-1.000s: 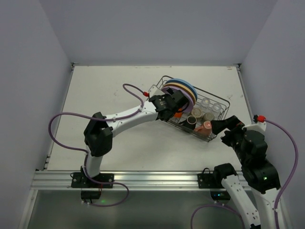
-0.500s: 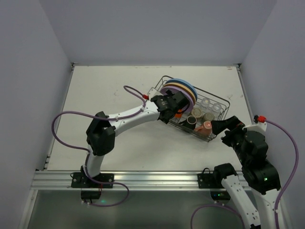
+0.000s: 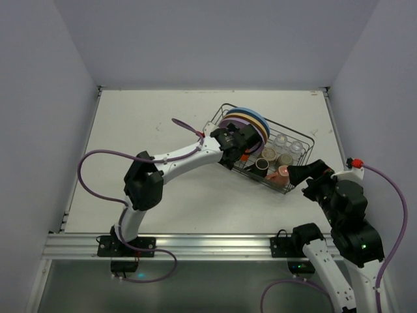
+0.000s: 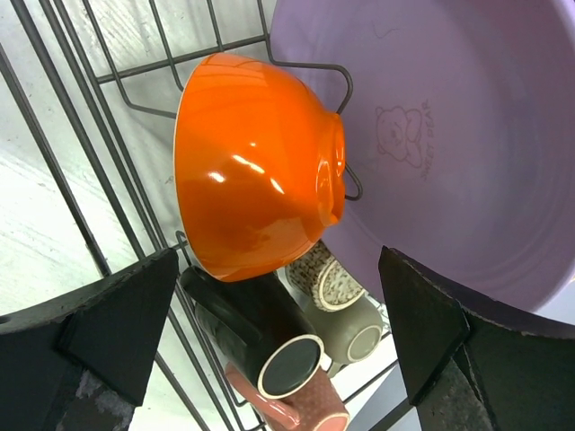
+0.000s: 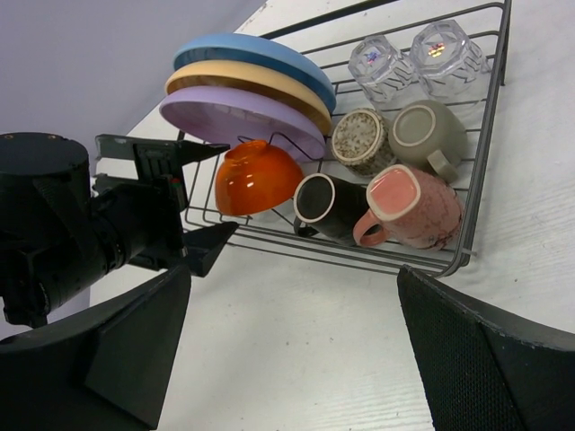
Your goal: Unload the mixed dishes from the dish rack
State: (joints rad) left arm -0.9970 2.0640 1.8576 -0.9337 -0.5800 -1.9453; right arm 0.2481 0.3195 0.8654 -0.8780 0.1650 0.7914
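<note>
The black wire dish rack [image 3: 307, 139] stands right of centre. It holds blue [image 5: 252, 52], tan [image 5: 260, 83] and lilac [image 5: 234, 121] plates on edge, an orange bowl [image 5: 256, 175], a dark mug [image 5: 328, 205], a pink mug [image 5: 409, 206], two olive-brown cups [image 5: 359, 139] and two clear glasses [image 5: 377, 58]. My left gripper [image 3: 244, 147] is open at the rack's near-left side, with a finger either side of the orange bowl [image 4: 256, 166], not touching it. My right gripper [image 5: 295, 274] is open and empty over the table, in front of the rack's near corner.
In the left wrist view the lilac plate [image 4: 449, 135] leans right behind the bowl, and the dark mug [image 4: 269, 332] lies just below it. White table [image 3: 150, 117] stretches left of the rack. Grey walls enclose the table on three sides.
My left arm has moved down a little, bringing its open gripper closer round the orange bowl. The right arm and the dishes have not moved.
</note>
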